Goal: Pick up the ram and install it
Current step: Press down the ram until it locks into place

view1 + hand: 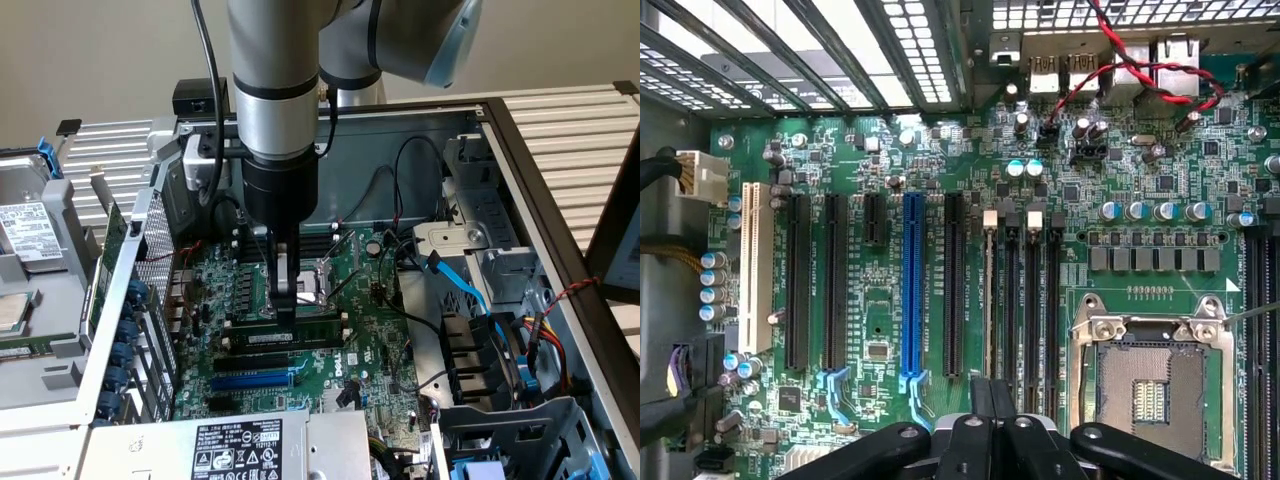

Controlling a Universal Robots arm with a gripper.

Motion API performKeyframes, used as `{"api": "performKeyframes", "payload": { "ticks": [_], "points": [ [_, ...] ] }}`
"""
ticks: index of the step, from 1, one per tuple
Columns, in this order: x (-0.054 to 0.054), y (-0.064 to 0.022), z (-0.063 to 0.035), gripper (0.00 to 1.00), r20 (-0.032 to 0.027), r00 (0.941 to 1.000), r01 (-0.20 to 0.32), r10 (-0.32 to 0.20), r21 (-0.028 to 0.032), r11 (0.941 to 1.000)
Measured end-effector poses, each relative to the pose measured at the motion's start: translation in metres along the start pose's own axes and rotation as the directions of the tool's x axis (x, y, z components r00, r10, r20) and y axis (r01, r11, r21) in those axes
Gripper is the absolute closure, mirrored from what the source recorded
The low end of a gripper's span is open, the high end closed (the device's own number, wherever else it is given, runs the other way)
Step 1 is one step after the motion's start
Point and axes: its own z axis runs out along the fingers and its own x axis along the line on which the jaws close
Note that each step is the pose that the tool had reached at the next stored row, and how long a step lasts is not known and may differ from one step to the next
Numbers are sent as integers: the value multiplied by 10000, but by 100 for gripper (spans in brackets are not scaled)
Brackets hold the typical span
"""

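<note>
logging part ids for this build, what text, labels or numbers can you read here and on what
No text reads clearly enough to quote.
power supply label: print and marks too small to read.
ram, white strip: too small to read.
drive label: blurred.
print beside the blue slot: too small to read.

Thin green white-labelled ram on edge on motherboard
</note>
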Motion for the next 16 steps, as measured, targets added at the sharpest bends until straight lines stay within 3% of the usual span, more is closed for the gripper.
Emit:
{"api": "performKeyframes", "payload": {
  "ticks": [16],
  "points": [
    [-3,-1,30,90,-7,10000,11,-11,1,10000]
  ]
}}
